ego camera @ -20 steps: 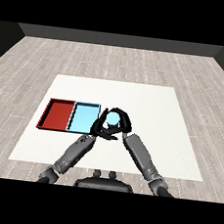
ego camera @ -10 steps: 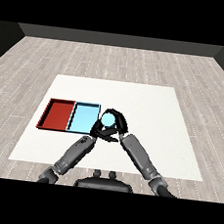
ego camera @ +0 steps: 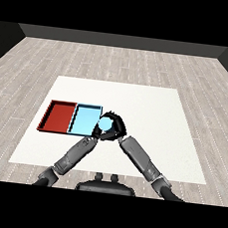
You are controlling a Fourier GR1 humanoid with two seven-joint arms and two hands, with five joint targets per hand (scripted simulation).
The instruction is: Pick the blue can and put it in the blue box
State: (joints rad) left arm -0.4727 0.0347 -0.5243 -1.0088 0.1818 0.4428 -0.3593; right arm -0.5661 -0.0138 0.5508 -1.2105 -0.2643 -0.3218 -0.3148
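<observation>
Head view shows the small light-blue cylindrical can held in the black right hand, whose fingers and thumb are curled round its sides. The can sits at the right-hand edge of the shallow light-blue rectangular tray, partly over that tray's near right corner; from this angle it cannot be told whether it is raised above the rim or already touching it. The shallow red rectangular tray lies just beside the blue one on its left, with nothing visible in it, and both trays rest on the white worktop.

As a judgement of progress: the pick appears done, since the can is enclosed by the hand, and the carry looks nearly finished. What seems left is bringing the can fully over the blue tray's floor, setting it down, and opening the fingers to let it go.

The can shows a pale round face toward the camera, which suggests its top end is turned up and somewhat back toward the robot's head, so its long axis probably stands close to upright, perhaps leaning a little. The curled fingers hide its sides, so the exact tilt cannot be read.

The black left hand sits just below and left of the can, very near it; whether its fingers are open or closed cannot be told.
</observation>
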